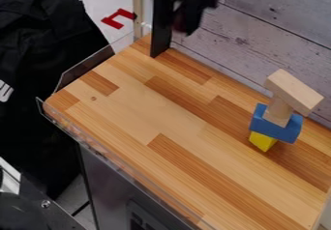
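Near the top edge of the frame, right of centre, the black hand hangs beside a black upright post. How far open it is cannot be determined; a dark reddish patch shows at it, but whether anything is held cannot be told. The hand is well apart from the stack of blocks.

Stack, right side of the frame, standing on the wood-strip surface: four pieces. Lowest is a yellow block, partly covered by the one above. Upon it lies a blue block, its ends rising on either side of its middle. A plain wooden cylinder stands upright in that middle. Topmost is a plain wooden oblong block, resting at a tilt, its right end lower in the frame.

Surroundings: a grey plank wall runs behind the surface at upper right. A clear panel edges the lower left side. Black fabric occupies the left of the frame, and a red bracket-shaped piece lies at upper left, beyond the surface
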Robot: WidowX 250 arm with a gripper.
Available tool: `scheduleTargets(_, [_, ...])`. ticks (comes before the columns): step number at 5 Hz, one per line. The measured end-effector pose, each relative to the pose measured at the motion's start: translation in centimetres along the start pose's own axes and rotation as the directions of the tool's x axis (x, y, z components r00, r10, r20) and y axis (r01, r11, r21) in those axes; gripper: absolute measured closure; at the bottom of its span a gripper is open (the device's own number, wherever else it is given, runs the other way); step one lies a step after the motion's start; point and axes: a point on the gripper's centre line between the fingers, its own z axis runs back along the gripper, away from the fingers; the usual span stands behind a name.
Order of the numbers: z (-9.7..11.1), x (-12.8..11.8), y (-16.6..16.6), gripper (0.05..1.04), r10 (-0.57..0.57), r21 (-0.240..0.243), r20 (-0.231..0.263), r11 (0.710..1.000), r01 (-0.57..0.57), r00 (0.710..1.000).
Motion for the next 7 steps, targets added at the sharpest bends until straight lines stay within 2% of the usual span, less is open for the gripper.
scheduleTargets(1, [-2.2, -0.7, 1.8, 0.517, 0.012, 0.018, -0.009, 1.0, -0.012, 1.0])
scheduleTargets(2, [-3.6, -1.4, 2.0, 0.517, 0.0, 0.036, -0.007, 0.999, 0.0, 1.0])
scheduleTargets(4, [-7.5, -1.2, 1.8, 0.517, -0.002, 0.0, -0.054, 1.0, 0.002, 0.999])
scheduleTargets(5, [-9.2, -1.1, 2.0, 0.517, 0.026, -0.038, -0.062, 0.999, -0.029, 0.998])
scheduleTargets(7, [-10.1, -1.2, 4.0, 0.517, 0.102, -0.053, -0.07, 0.993, -0.106, 0.992])
